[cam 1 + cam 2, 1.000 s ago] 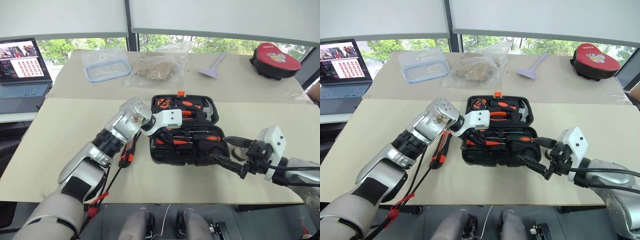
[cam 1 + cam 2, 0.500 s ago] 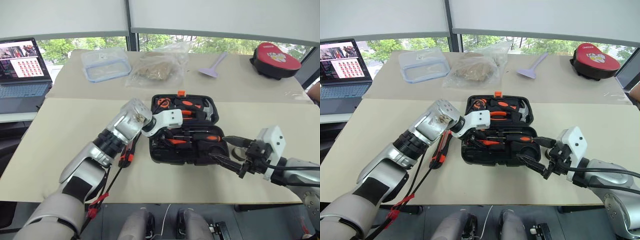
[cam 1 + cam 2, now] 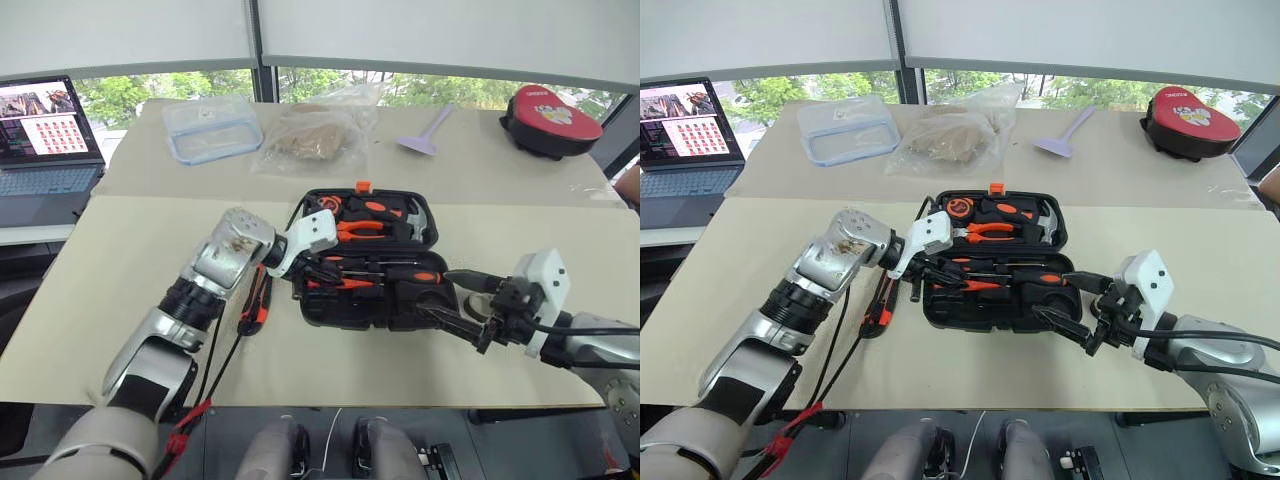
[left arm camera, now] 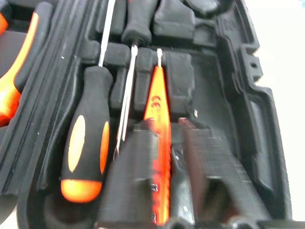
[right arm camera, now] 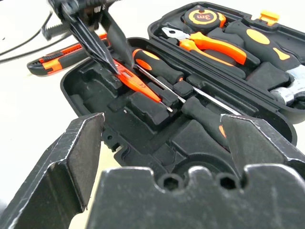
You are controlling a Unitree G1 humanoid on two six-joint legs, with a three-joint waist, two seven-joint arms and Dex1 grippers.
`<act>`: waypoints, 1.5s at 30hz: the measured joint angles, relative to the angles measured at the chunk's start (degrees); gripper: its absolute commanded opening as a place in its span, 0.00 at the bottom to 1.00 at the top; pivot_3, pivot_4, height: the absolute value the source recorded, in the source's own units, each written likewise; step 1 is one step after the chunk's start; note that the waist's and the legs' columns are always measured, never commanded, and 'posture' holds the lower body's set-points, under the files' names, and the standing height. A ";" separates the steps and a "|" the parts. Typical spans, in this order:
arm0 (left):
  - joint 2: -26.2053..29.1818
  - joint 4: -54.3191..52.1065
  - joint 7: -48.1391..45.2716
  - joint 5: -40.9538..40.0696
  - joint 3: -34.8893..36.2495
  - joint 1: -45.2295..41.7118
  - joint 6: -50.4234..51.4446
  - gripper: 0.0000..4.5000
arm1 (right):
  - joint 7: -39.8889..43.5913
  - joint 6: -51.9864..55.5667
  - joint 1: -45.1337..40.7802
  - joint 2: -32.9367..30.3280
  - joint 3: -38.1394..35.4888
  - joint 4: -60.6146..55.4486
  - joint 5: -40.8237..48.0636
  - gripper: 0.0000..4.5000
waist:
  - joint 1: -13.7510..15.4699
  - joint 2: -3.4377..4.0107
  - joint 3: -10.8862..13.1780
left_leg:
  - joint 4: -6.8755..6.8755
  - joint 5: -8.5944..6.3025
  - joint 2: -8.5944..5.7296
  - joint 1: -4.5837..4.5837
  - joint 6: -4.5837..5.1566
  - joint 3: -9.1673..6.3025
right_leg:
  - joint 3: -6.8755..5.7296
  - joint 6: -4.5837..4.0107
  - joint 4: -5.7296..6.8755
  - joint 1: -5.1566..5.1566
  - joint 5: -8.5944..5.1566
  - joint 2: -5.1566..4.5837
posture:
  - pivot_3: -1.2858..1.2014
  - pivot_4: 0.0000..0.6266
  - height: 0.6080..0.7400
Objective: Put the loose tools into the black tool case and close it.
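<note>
Daylight from a wide window falls across a pale worktop (image 3: 120,290) where the black tool case (image 3: 368,262) lies open near the front edge, its orange latch (image 3: 362,186) on the far side. On the left side of the case, the left claw (image 3: 296,268) reaches over the nearer half with its two black fingers pressed together on the small all-orange screwdriver (image 4: 157,109), which lies along a slot in the moulded tray. Beside it in neighbouring slots sit two orange-and-black-handled screwdrivers, one (image 4: 88,143) with its handle near the claw, the other (image 5: 202,117) turned the opposite way. Orange-handled pliers (image 5: 200,43), a tape measure (image 5: 204,16) and a hammer (image 3: 415,215) fill the far half of the case. An orange-black utility knife (image 3: 255,305) lies loose on the worktop just beside the case's left edge, partly under the left arm. The right claw (image 3: 460,305) hovers at the case's right front corner, its fingers spread wide and gripping nothing. A small grey tape roll (image 3: 481,306) lies on the worktop behind the right claw, half hidden by it. On the table beyond stand a clear plastic box (image 3: 212,127), a plastic bag (image 3: 318,132), a purple scoop (image 3: 425,130) and a red-topped pouch (image 3: 550,118); a laptop (image 3: 45,135) stands open at far left.
</note>
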 measured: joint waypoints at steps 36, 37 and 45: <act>32.06 -40.80 10.03 -14.49 31.43 35.93 34.03 1.00 | 5.71 4.44 -7.34 -7.34 -0.05 -4.17 12.83 1.00 | -0.95 0.17 0.03 | -0.39 -0.52 0.04 0.94 -0.73 -0.21 | -0.02 0.04 -0.30 0.81 -0.18 -0.28 | 0.52 0.24 0.91; 32.21 -42.04 11.47 -14.74 31.60 35.88 36.27 1.00 | 5.76 4.50 -8.16 -7.34 0.21 -4.31 13.44 1.00 | -0.52 0.18 0.04 | -0.38 -0.54 0.00 0.95 -0.72 -0.27 | -0.02 0.06 -0.32 0.76 -0.19 -0.29 | 0.52 0.24 0.91; 19.39 -45.43 26.86 -16.58 26.24 20.99 57.21 1.00 | 5.18 4.54 -9.92 -7.24 4.12 -4.64 13.45 1.00 | 0.66 0.08 0.03 | -0.34 -0.54 -0.26 0.87 -0.70 -0.33 | 0.16 0.20 -0.17 0.86 -0.13 0.02 | 0.52 0.24 0.91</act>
